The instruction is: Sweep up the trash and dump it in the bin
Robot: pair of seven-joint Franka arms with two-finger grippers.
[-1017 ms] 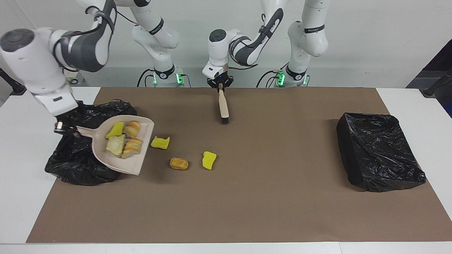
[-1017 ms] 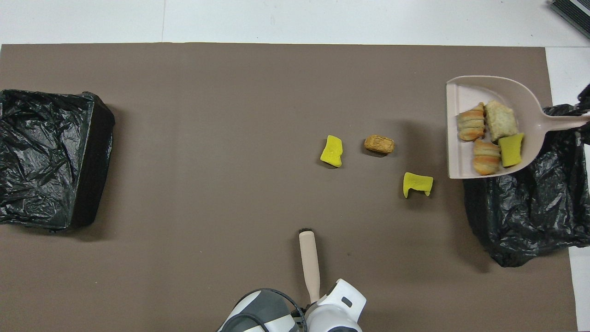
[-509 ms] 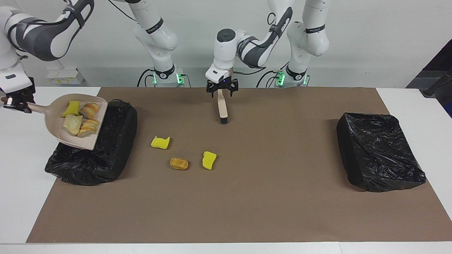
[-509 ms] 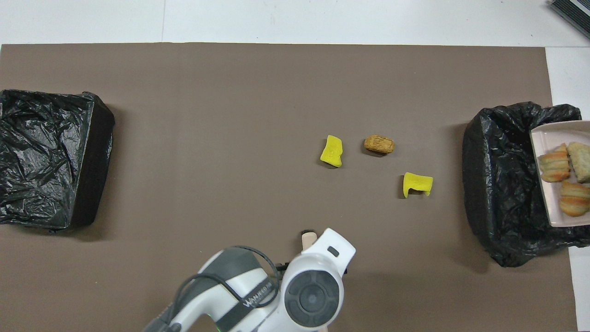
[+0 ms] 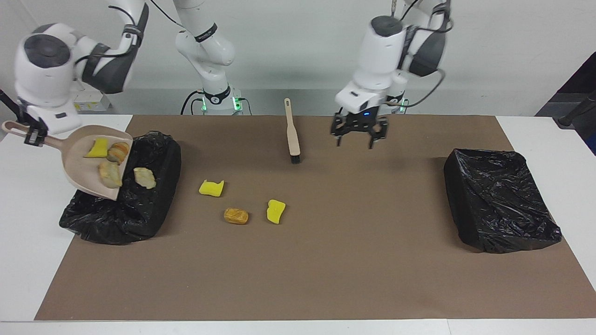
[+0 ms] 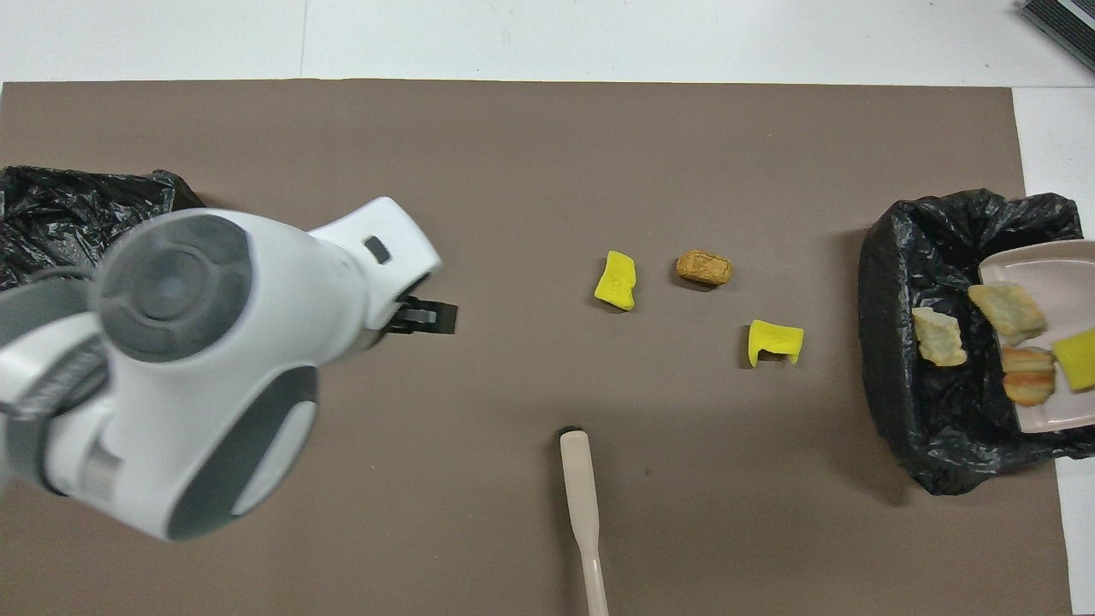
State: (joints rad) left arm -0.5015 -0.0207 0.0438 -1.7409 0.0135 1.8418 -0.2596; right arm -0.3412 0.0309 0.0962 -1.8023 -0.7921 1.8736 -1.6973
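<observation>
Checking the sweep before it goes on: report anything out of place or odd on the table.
Three scraps lie unswept on the mat: two yellow sponge chunks and a brown bread lump. The brush lies dropped near the robots, the open left gripper off it. The tilted dustpan is spilling into the bin, as intended.

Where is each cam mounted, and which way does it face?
Facing view: high across the table, looking at both arms; left tool open over the mat, right tool shut on the dustpan handle.
Overhead view: above the robots' end, looking steeply down; left arm's wrist and tool show.
Shared: brush, loose scraps, both bins, dustpan.
</observation>
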